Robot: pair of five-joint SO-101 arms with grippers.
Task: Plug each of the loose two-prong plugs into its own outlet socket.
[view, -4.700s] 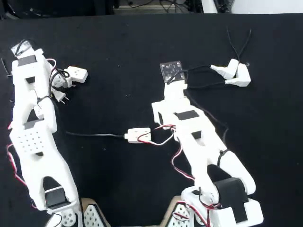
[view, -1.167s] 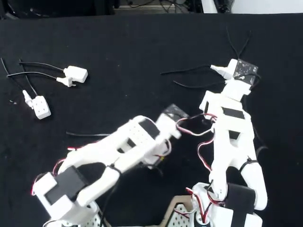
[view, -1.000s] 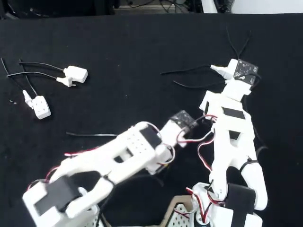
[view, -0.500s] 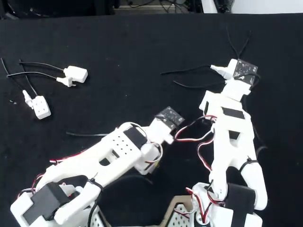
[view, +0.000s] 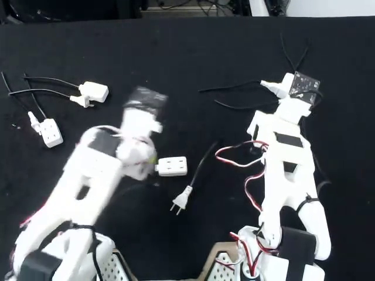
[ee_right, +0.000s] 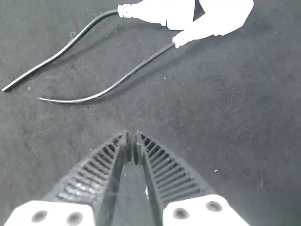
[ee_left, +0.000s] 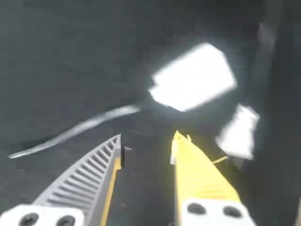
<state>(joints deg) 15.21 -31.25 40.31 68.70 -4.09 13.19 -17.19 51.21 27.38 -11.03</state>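
A white outlet socket (view: 171, 166) lies mid-table, its black cord running left. A loose two-prong plug (view: 181, 202) lies just in front of it, apart from it, with its cord curving away. My left arm (view: 94, 170) stretches to the left of the socket. My left gripper (ee_left: 146, 141) is open and empty, with a blurred white block (ee_left: 193, 77) ahead of it. At the far right, white plug and socket pieces (ee_right: 188, 14) lie beyond my right gripper (ee_right: 130, 137), which is shut on nothing.
A socket with a plug beside it (view: 94, 91) lies at the far left. A second socket (view: 50, 132) sits nearer the left edge. Thin black cords (ee_right: 94, 56) trail over the black cloth at both ends. The right arm (view: 287, 170) stands along the right side.
My left arm swung from the table's middle to the left, uncovering the middle socket and the loose plug. The right arm has moved to the right.
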